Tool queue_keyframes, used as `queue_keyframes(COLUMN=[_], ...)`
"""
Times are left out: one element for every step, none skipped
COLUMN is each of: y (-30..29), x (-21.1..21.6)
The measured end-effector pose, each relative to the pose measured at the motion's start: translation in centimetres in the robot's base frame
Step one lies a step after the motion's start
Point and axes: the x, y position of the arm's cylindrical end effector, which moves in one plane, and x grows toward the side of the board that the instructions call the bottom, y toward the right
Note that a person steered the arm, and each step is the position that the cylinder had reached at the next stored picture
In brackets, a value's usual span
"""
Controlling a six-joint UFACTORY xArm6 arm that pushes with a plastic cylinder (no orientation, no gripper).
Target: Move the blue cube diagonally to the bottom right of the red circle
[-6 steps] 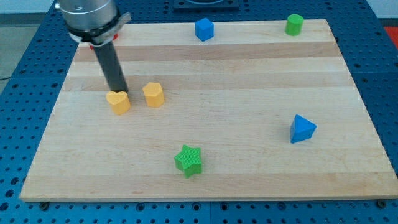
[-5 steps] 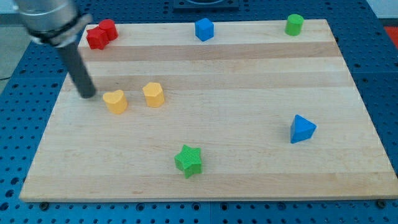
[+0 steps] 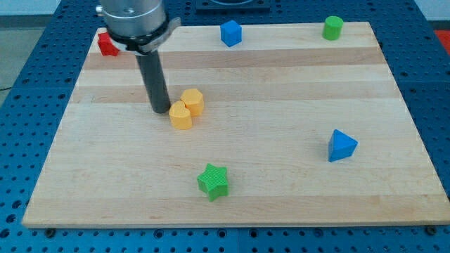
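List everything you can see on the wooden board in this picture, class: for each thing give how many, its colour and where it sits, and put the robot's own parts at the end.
Cube: 1, blue, top edge, a little left of centre.
Cylinder: 1, green, top right corner.
Red block: 1 showing, red, top left corner, partly hidden behind the arm; shape unclear.
Yellow blocks: 2, yellow, touching, left of centre; one up and to the right of the other.
Triangular block: 1, blue, right side, below the middle.
Star: 1, green, bottom, a little left of centre.
Board: 1, light wood, fills the view.
My tip: 1, dark rod, just left of the lower yellow block.
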Motion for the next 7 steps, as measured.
queue_keyframes(y=[-0.6, -0.6, -3.5, -9.2, -12.6, -12.1, -8.9], x=[0.0, 0.2, 1.2, 1.3, 1.3, -0.2, -0.6])
